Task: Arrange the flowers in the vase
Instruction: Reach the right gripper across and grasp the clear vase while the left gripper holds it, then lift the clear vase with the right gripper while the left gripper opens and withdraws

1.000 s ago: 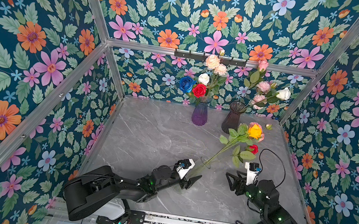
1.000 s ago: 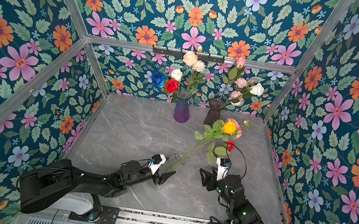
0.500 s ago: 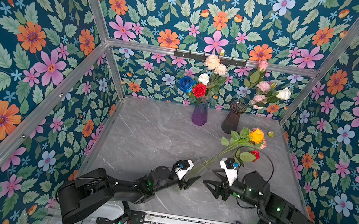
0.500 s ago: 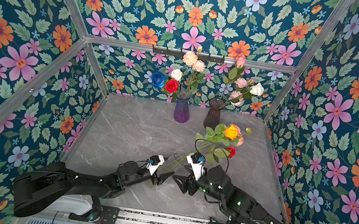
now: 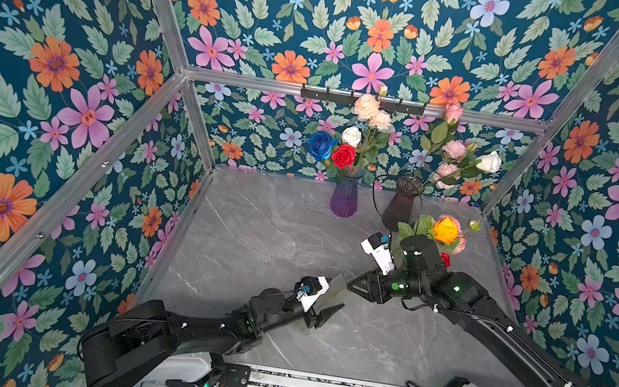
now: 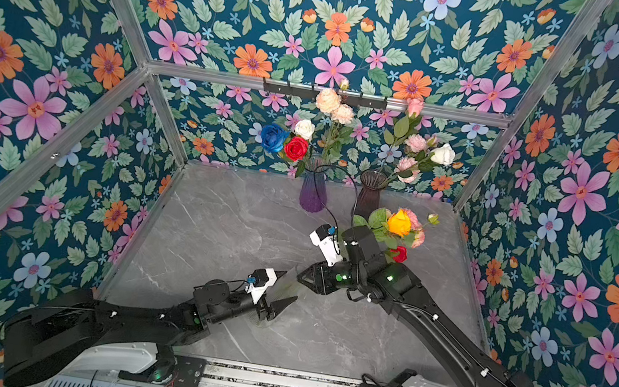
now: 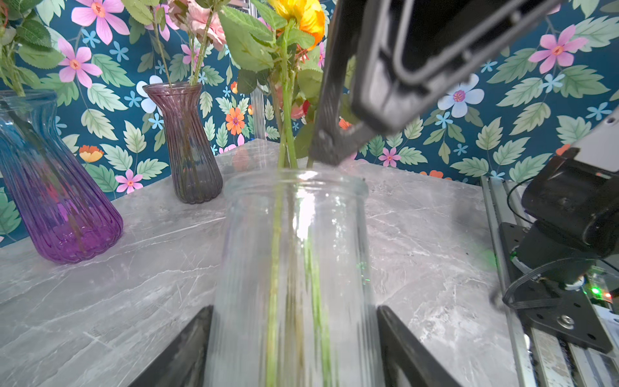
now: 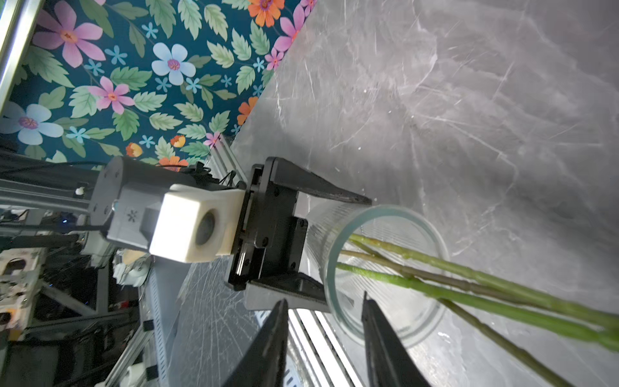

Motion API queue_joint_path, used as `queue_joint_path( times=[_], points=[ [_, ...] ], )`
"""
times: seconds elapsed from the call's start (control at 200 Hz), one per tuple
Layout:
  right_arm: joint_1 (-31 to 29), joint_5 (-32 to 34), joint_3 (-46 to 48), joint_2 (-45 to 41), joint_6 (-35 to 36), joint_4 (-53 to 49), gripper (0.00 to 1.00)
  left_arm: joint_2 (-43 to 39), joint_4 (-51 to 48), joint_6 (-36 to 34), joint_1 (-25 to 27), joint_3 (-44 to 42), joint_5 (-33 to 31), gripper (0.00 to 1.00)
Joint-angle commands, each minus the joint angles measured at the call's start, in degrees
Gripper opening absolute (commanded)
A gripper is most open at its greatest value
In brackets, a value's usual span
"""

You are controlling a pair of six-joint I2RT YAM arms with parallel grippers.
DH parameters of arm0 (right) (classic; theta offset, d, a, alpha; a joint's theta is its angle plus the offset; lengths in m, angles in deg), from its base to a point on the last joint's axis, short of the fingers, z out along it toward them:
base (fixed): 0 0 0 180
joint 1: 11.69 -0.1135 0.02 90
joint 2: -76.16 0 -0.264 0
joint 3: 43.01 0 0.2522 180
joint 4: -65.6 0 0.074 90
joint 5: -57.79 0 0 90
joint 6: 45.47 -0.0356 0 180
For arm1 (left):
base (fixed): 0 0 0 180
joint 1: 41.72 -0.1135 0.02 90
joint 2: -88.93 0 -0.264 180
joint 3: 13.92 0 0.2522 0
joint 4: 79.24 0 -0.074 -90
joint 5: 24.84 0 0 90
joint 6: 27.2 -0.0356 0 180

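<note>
Four flowers (image 5: 446, 229) lean in the clear vase (image 7: 294, 268), clamped by the left gripper (image 7: 291, 310) at the front of the desk (image 5: 250, 235). Others fill the purple vase (image 5: 343, 200) and dark vase (image 5: 400, 207). The right gripper (image 8: 324, 300) sits at the clear vase's rim, jaws apart, empty. No loose stems: probably nearly done.

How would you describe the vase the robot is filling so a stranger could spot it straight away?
On the grey marble table, look toward the front edge, well forward of the purple vase and the dark vase by the back wall. There the left hand grips a clear vase with flowers leaning out. It alone is colourless, see-through glass.
</note>
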Motion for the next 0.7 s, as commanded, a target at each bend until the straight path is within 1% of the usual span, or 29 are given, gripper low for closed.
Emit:
queue_joint_path(
  times=[0.0,0.195,0.255,0.4,0.465,0.555,0.695],
  points=[
    [-0.7,-3.2,-1.1,1.7,0.6,-1.7,0.37,-0.5,5.3,-0.3,0.1,0.2,0.6,0.00],
    [-4.4,-0.8,-2.8,4.2,1.3,-2.4,0.36,1.9,6.3,-0.2,0.1,1.7,1.7,0.00],
    [-5.9,-0.3,-4.2,5.4,1.8,-3.3,0.32,3.6,6.9,-0.3,0.1,3.0,2.2,0.00],
    [-8.2,3.0,-7.8,7.9,2.6,-6.7,0.29,7.0,9.0,-0.5,0.1,5.6,3.2,0.00],
    [-8.3,5.6,-8.6,8.3,2.8,-8.3,0.27,7.4,9.2,-0.5,0.1,6.3,3.5,0.00],
    [-8.7,10.7,-9.2,8.1,3.1,-11.0,0.27,7.7,9.5,-0.3,0.1,6.4,3.6,0.00],
    [-11.0,20.4,-11.2,8.2,4.3,-16.0,0.31,8.1,9.7,-0.3,0.1,6.4,3.8,0.00]
  ],
)
